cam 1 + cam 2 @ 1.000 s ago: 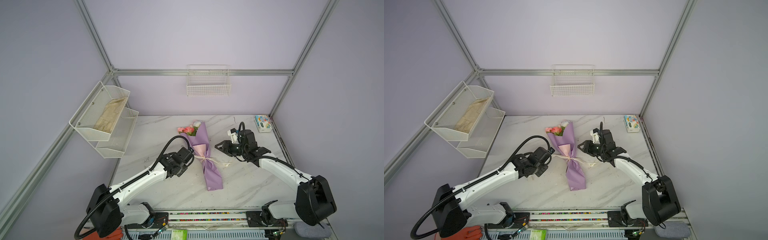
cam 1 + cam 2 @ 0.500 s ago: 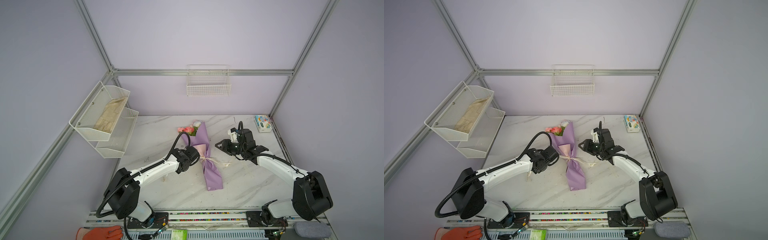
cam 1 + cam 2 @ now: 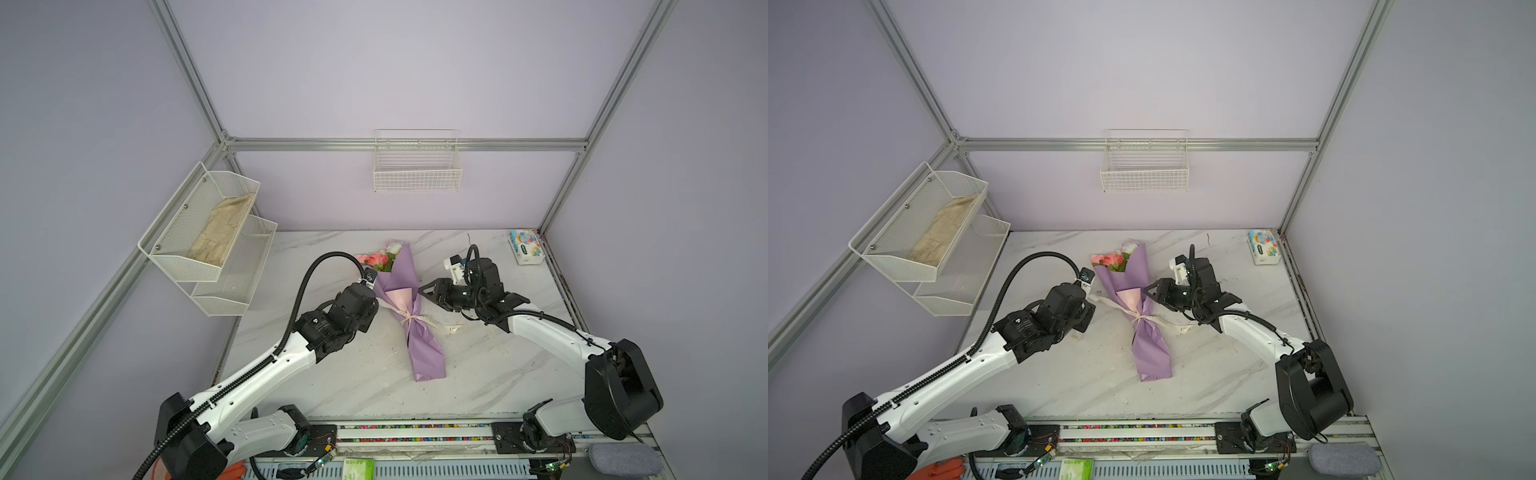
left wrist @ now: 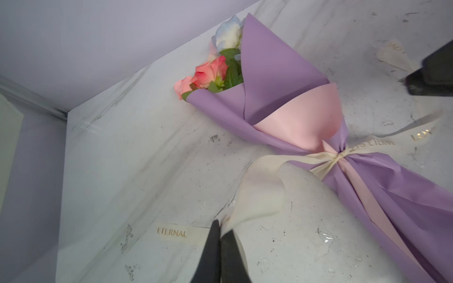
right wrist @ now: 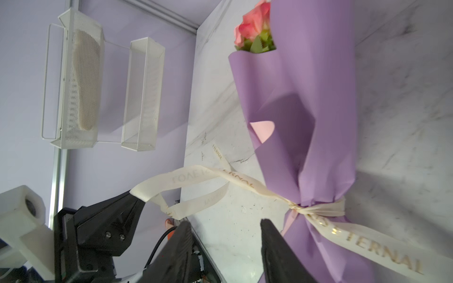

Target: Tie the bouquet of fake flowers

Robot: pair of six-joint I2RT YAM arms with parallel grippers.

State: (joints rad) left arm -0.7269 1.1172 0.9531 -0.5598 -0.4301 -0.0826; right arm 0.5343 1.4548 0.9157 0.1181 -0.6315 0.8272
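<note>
Our left gripper (image 4: 219, 235), pinched shut on the cream ribbon (image 4: 259, 193), has drawn back slightly from the bouquet of fake flowers (image 3: 399, 286), which lies unmoved on the table (image 3: 332, 374). Our right gripper (image 5: 224, 221) hovers half open and empty beside the knot (image 5: 295, 207).

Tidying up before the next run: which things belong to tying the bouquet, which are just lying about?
Job: lilac-paper bouquet of fake roses; cream lettered ribbon, pinched by left gripper; open right gripper.
Idle: colourful tissue pack; white wire basket; white mesh shelf holding beige cloth.
</note>
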